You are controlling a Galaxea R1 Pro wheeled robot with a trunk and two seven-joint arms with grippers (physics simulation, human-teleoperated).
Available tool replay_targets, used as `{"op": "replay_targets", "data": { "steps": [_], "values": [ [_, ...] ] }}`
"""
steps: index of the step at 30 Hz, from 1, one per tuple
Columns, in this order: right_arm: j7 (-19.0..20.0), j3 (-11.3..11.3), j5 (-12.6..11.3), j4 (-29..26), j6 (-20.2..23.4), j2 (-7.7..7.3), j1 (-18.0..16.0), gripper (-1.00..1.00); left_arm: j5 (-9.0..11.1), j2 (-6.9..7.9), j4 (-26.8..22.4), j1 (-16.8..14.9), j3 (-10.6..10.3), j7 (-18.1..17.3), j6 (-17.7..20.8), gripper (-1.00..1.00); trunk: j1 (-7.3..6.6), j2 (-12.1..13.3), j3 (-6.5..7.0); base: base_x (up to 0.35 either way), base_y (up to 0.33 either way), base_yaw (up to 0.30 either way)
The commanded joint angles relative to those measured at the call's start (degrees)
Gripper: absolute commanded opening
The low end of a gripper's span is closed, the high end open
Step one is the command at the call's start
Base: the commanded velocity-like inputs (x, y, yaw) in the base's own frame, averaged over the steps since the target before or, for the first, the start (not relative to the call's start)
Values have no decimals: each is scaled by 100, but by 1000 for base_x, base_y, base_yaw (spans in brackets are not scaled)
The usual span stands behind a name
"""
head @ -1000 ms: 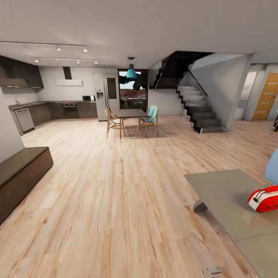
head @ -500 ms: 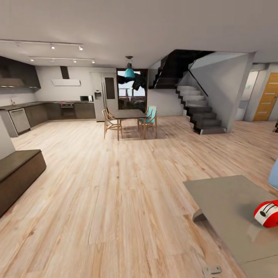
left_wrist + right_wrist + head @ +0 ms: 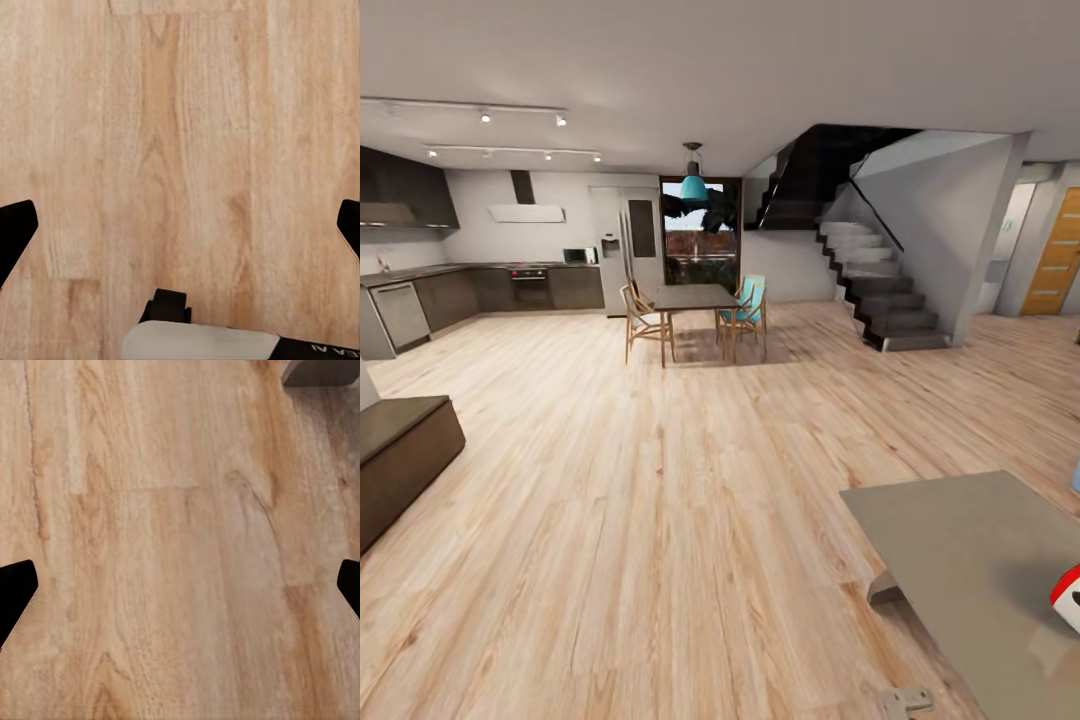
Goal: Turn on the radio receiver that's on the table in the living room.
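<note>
Floor [image 3: 660, 480]: you've got wide open plank ahead, running to the far dining table [image 3: 695, 296].
Table [image 3: 970, 560]: near right, its corner edge jutting toward your path.
Radio receiver [image 3: 1068, 598]: sitting on the table, cut by the right frame edge.
Bench [image 3: 400, 455]: near left, well apart.
Left end effector [image 3: 180, 229]: fingers spread wide, nothing held, over floor.
Right end effector [image 3: 180, 589]: spread wide too, empty, over floor.
</note>
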Motion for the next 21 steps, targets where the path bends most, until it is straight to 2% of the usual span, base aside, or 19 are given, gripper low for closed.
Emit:
{"op": "replay_targets", "data": {
  "steps": [1, 21],
  "values": [
    [1, 1, 0, 0, 0, 0, 2, 100, 0, 0, 0, 0, -1, 0, 0, 100, 0, 0, 0, 328, 5, 0],
    [12, 4, 7, 0, -18, 0, 2, 100, 0, -3, 0, 0, 4, 0, 4, 100, 0, 0, 0, 328, 0, 0]
  ]
}}
